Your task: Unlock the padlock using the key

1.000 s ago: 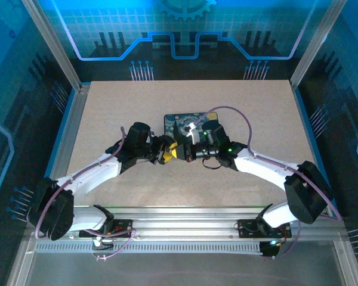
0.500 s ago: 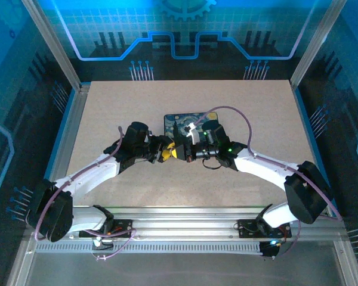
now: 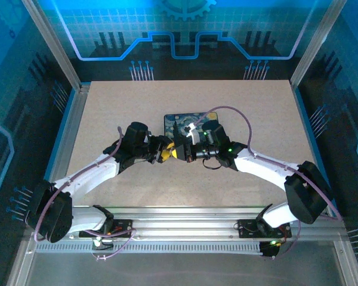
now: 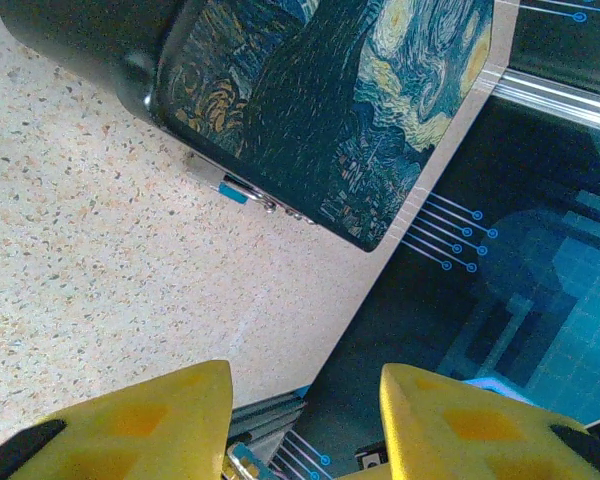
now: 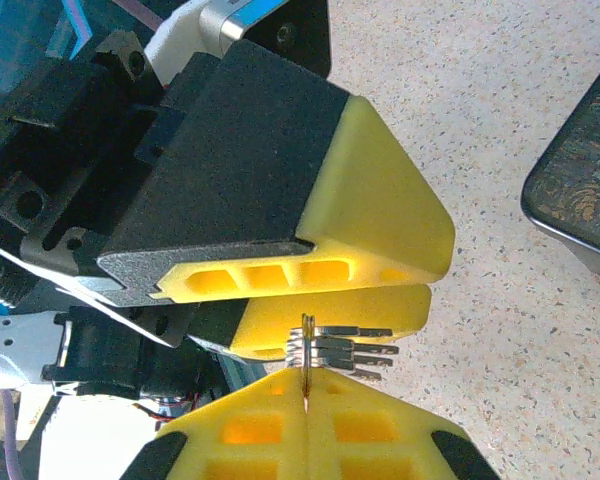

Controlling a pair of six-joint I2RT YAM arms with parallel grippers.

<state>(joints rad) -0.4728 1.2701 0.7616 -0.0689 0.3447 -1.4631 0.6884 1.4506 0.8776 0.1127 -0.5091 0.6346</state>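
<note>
1. The right gripper [image 5: 305, 385] is closed. Its yellow pads are pressed flat together and pinch the ring of the key [image 5: 345, 345], and the thin blades fan out sideways past the pads.
2. The left gripper [image 5: 380, 280] sits just above those blades, almost touching them. In its own wrist view its fingers [image 4: 150, 420] stand apart, and I see nothing gripped between them.
3. In the overhead view, both grippers meet tip to tip over the table [image 3: 256, 113], just in front of the painted box [image 3: 182, 121].
4. I judge the step in hand to be readying the key, either by passing it across or by re-gripping it. It is held by the ring, with no single blade set forward.
5. The padlock itself is hard to pick out. It may be the small silver-and-blue fitting [image 4: 242, 192] on the box's side wall, but that is too small to tell.
6. The next move probably calls for isolating one blade, aiming it at the keyhole, and steadying the box or lock with the free gripper.
7. Room is tight between the two grippers and against the box's near edge. The table is bare to the left, to the right and towards the arm bases. The frame posts stand well apart from the work.
</note>
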